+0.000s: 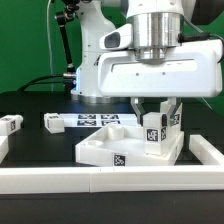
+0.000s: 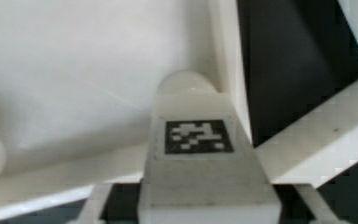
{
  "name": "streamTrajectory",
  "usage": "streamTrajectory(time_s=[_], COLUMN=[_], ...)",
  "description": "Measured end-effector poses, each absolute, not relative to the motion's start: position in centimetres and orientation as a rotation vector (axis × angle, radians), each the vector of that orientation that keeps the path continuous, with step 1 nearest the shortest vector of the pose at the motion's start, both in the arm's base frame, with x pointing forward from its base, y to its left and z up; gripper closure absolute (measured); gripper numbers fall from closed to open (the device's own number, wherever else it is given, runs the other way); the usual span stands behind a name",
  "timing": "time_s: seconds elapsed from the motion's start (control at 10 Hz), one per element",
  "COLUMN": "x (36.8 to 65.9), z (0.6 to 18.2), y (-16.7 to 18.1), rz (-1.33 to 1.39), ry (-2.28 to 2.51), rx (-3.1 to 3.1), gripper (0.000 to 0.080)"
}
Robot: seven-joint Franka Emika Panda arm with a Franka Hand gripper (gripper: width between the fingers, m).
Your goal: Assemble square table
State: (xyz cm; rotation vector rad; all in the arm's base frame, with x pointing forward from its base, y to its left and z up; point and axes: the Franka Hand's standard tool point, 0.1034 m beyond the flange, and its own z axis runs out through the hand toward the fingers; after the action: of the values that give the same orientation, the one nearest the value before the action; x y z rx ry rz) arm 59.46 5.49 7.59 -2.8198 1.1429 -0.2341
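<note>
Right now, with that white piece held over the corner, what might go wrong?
The leg in the gripper could miss its seat at the corner of the square tabletop and catch on the raised rim. Pushing down might also slide the tabletop, which nothing visibly holds in place.

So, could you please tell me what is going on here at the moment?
The arm's gripper is shut on a short white leg, holding it upright at a corner of the square tabletop, on the exterior view's right. The wrist view shows the leg's tag against the slab's recessed face. I cannot tell whether the leg is seated yet. A second leg and a third leg lie loose on the black table, on the exterior view's left.
</note>
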Motion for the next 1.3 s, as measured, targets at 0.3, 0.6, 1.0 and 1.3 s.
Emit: streamTrajectory(time_s=[0.3, 0.6, 1.0, 1.3], x=[59.3, 59.1, 58.7, 58.7], z=[7.6, 7.6, 7.5, 7.5], y=[6.7, 7.2, 8.4, 8.4], rz=[-0.215, -0.174, -0.1, -0.068], ry=[1.556, 1.924, 2.254, 2.338], rx=[-2.581, -2.293, -1.939, -1.808], gripper=[0.0509, 0.0506, 0.0506, 0.0506])
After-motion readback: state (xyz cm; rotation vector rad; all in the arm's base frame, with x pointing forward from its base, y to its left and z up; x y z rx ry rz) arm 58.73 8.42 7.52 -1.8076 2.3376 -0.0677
